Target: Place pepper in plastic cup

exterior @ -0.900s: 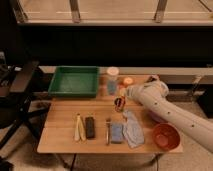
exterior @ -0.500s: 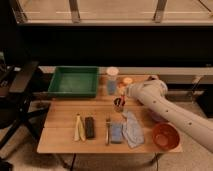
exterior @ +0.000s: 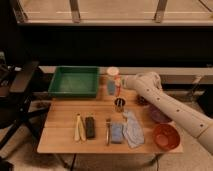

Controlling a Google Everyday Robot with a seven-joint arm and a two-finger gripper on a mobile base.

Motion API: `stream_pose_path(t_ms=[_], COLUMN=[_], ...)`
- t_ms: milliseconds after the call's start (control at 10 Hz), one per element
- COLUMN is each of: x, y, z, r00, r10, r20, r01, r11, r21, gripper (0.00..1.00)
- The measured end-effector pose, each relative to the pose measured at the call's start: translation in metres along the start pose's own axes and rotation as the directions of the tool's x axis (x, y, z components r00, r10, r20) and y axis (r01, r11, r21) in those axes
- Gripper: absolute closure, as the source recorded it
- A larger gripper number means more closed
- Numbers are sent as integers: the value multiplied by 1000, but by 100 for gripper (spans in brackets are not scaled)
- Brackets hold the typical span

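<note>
Wooden counter [exterior: 65, 136] is crowded: pepper [exterior: 118, 88] sits at the end effector [exterior: 123, 85] (can't tell if it's gripped), just 3 o'clock of the plastic cup [exterior: 110, 88], so a drop now probably misses, or a nudge tips the cup.

White arm [exterior: 170, 107] stretched diagonally from lower right, gripper [exterior: 123, 85] at its upper-left end

wooden table [exterior: 64, 111], black chair [exterior: 21, 84], perhaps windows [exterior: 115, 9] above

No lettering, labels, brands or numbers legible anywhere; gripper [exterior: 120, 86] at centre of frame, just beside plastic cup [exterior: 110, 88].
</note>
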Motion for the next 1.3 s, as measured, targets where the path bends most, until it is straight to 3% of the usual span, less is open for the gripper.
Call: stream_pose_path(t_ms=[700, 900, 1300], x=[16, 15, 13], y=[-18, -22, -15], z=[41, 53, 76], r00=[1000, 999, 997], r10=[17, 22, 50], r20=[11, 28, 67], r01=[-18, -24, -54], r11=[998, 997, 996], r21=[59, 69, 65], gripper=[98, 86, 44])
